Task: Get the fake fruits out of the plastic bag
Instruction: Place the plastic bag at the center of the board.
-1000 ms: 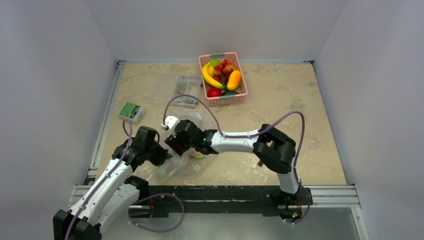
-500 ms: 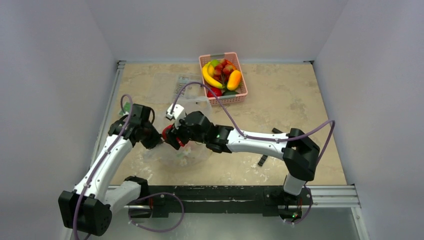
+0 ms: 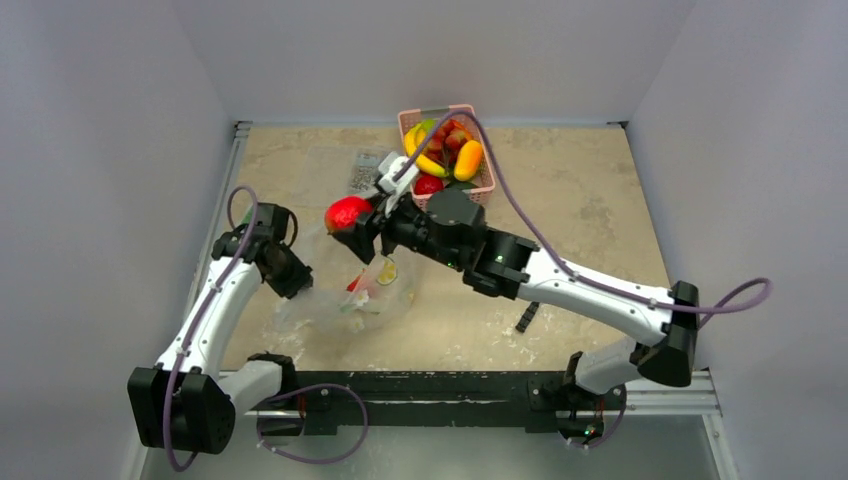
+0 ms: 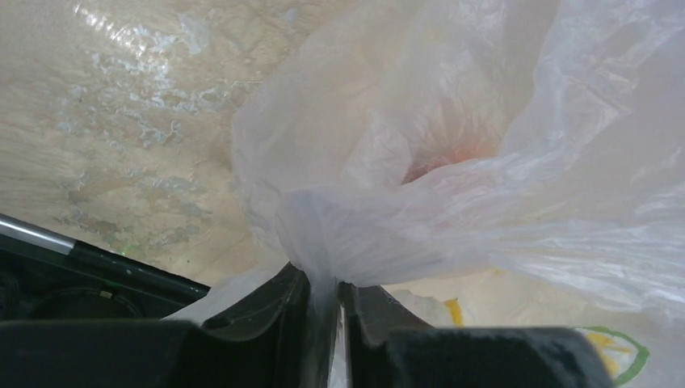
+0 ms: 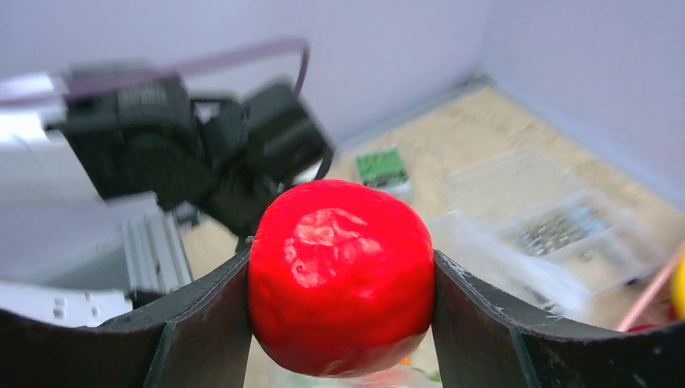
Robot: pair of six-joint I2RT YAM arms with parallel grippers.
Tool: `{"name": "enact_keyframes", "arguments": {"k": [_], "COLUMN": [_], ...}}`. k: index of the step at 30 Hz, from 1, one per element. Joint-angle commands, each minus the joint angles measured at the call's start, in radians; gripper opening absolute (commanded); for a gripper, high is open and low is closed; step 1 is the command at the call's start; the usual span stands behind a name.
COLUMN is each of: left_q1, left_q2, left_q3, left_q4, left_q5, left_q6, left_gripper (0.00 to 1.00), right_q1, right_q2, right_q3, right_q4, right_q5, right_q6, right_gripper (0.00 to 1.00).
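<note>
My right gripper (image 3: 350, 218) is shut on a glossy red fake fruit (image 3: 346, 213), held in the air above the plastic bag (image 3: 345, 300); in the right wrist view the fruit (image 5: 339, 275) fills the gap between the fingers. The clear crinkly bag lies on the table with a red patch and a printed lemon slice showing on it. My left gripper (image 3: 296, 284) is shut on a bunched fold of the bag (image 4: 380, 234) at its left edge; a reddish shape shows faintly through the plastic (image 4: 440, 162).
A pink basket (image 3: 484, 185) at the back holds a banana, red and orange fruits. A clear case of small parts (image 3: 365, 170) lies left of it. A green-labelled box (image 5: 381, 170) lies by the left rail. A black hammer lies on the table right of the bag.
My right gripper has risen out of the bag with the red fruit and moved back towards the basket. My left arm has shifted slightly left, still gripping the bag.
</note>
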Motion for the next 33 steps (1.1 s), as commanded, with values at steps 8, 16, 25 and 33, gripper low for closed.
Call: {"name": "enact_keyframes", "arguments": {"k": [8, 16, 25, 33], "left_q1": [0.032, 0.032, 0.031, 0.031], "left_q2": [-0.092, -0.196, -0.200, -0.203], "left_q3": [-0.006, 0.036, -0.108, -0.112], "left_q4": [-0.053, -0.098, 0.081, 0.122], "left_q5": [-0.007, -0.012, 0.243, 0.301], "left_q6": [-0.016, 0.037, 0.084, 0.134], "left_gripper": [0.85, 1.00, 0.75, 0.70], "right_q1": [-0.319, -0.547, -0.746, -0.806], "right_q2": [-0.076, 0.110, 0.572, 0.877], "right_q3": [0.085, 0.138, 0.485, 0.806], "right_q4": [-0.008, 0.083, 0.145, 0.131], "right_q5": [0.183, 0.219, 0.006, -0.002], "right_q6": [0.096, 0.127, 0.262, 0.228], "right_gripper": [0.00, 0.00, 0.01, 0.05]}}
